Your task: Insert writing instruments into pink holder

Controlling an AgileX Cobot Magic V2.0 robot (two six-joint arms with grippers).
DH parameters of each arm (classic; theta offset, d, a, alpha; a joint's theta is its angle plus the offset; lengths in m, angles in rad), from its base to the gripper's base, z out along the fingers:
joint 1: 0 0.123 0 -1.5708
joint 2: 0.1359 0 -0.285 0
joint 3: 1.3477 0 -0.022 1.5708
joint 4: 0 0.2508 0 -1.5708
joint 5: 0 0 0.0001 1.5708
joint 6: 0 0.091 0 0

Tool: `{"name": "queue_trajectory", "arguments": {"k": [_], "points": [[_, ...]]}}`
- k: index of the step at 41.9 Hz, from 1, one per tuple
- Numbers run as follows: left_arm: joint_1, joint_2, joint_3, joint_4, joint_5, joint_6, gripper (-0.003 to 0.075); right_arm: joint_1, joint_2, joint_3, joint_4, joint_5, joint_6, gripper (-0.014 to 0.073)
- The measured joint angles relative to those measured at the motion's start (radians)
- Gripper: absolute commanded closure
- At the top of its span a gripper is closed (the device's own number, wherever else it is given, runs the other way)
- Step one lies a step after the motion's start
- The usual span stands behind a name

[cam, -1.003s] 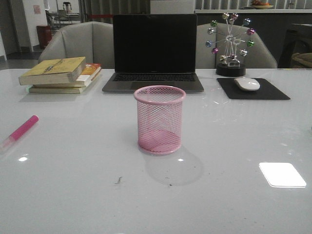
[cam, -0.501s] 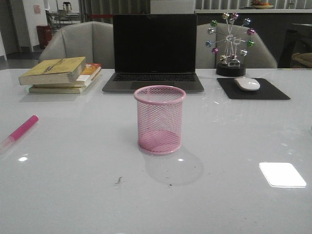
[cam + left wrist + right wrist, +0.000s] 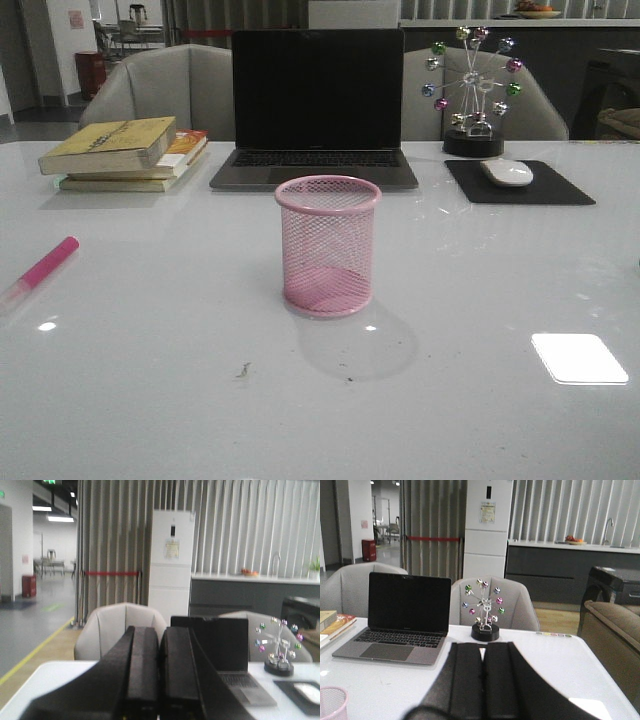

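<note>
The pink wire-mesh holder point(image 3: 328, 245) stands upright and empty in the middle of the white table; its rim point(image 3: 331, 694) shows at the edge of the right wrist view. A magenta pink marker point(image 3: 40, 268) lies flat near the table's left edge, pale end toward the front. The lime green marker is out of view. Neither arm shows in the front view. In the left wrist view my left gripper point(image 3: 159, 635) is shut with nothing between its fingers. In the right wrist view my right gripper point(image 3: 483, 650) is likewise shut and empty.
An open black laptop point(image 3: 317, 105) sits behind the holder. A stack of books point(image 3: 125, 152) lies at the back left. A mouse point(image 3: 507, 172) on a black pad point(image 3: 520, 184) and a ball-wheel desk ornament point(image 3: 472, 90) stand at the back right.
</note>
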Motion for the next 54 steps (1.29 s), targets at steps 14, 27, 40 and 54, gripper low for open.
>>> {"name": "queue_trajectory", "arguments": {"k": [14, 27, 40, 54], "points": [[0.000, 0.253, -0.117, 0.002, 0.337, 0.000, 0.0622, 0.000, 0.230, -0.080, 0.000, 0.280, 0.000, 0.0565], [0.000, 0.390, -0.054, 0.002, 0.413, 0.000, 0.0599, 0.000, 0.382, 0.007, 0.000, 0.341, 0.000, 0.0533], [-0.003, 0.462, -0.048, 0.002, 0.405, 0.003, 0.0183, 0.000, 0.575, 0.012, 0.000, 0.374, 0.019, 0.0171], [-0.211, 0.464, -0.048, 0.003, 0.398, 0.019, 0.0213, -0.107, 0.937, -0.131, 0.000, 0.355, 0.084, 0.0176]]}}
